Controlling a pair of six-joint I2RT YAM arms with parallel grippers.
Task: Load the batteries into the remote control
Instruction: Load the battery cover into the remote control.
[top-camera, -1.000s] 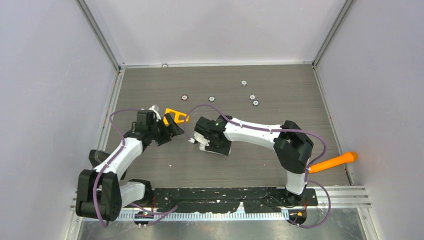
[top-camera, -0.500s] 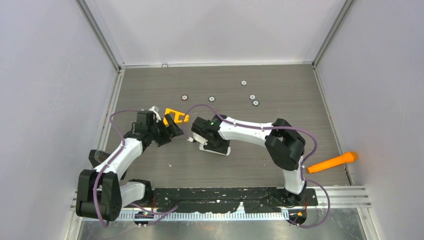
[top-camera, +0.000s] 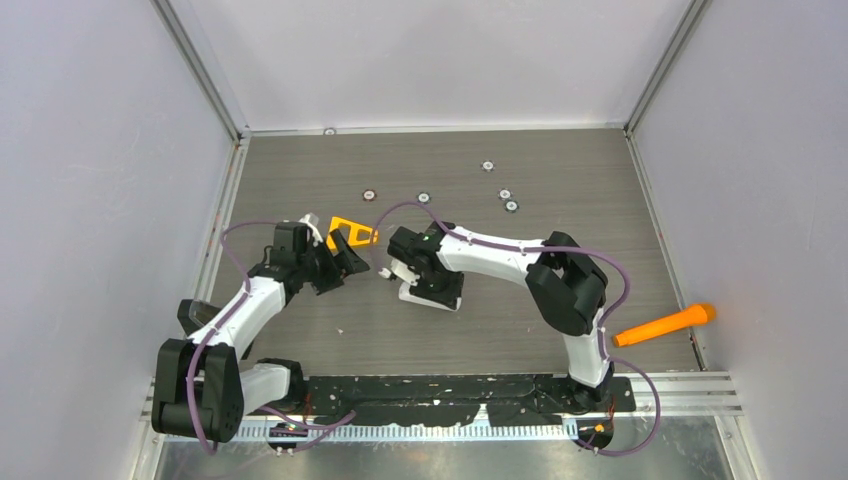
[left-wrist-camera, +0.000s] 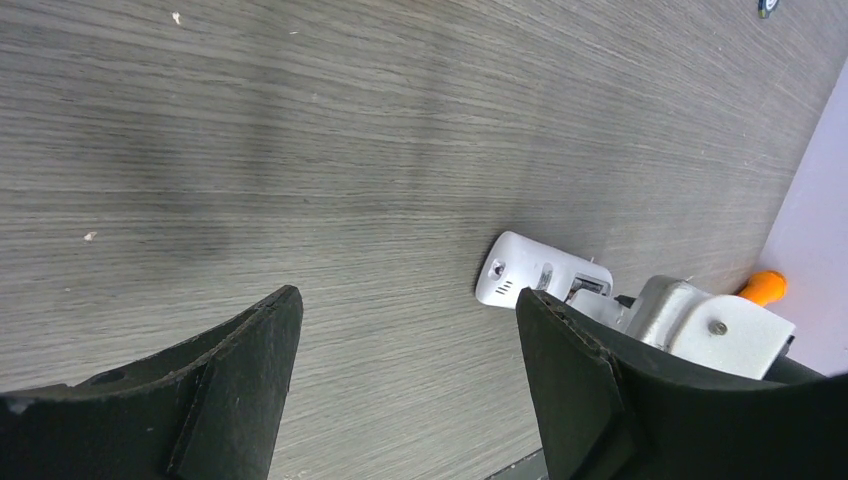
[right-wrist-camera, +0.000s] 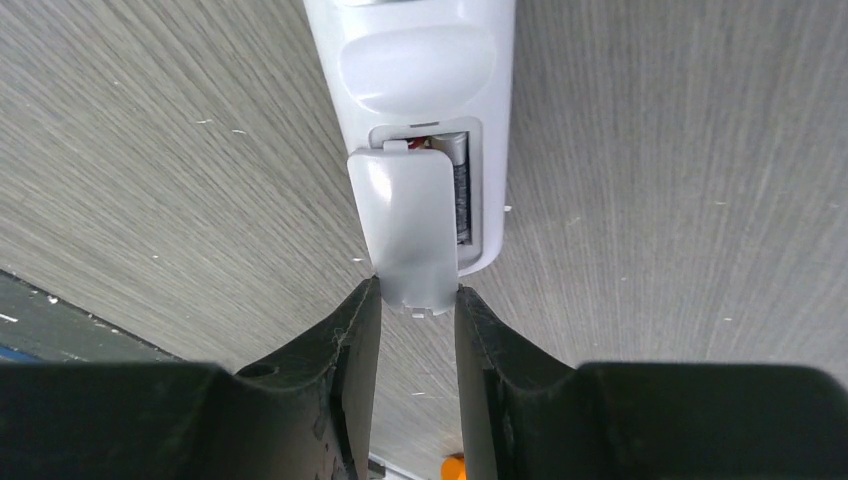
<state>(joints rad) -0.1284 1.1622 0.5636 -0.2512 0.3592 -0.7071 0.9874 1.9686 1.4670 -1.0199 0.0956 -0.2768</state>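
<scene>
Pinching a white cover (right-wrist-camera: 405, 230) in the right claw (right-wrist-camera: 412, 300), over the open bay of the remote control (right-wrist-camera: 420, 60) (dark battery (right-wrist-camera: 461, 190) lying inside). Hovering with the left claw (left-wrist-camera: 408, 310) spread, empty, nearby. Resting back-up on the grey wood-grain surface (left-wrist-camera: 300, 120), well clear of pale walls (top-camera: 100, 150).

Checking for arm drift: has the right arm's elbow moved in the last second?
Yes. The right arm's elbow has swung left, away from the orange carrot-shaped stick lying to its right.
</scene>
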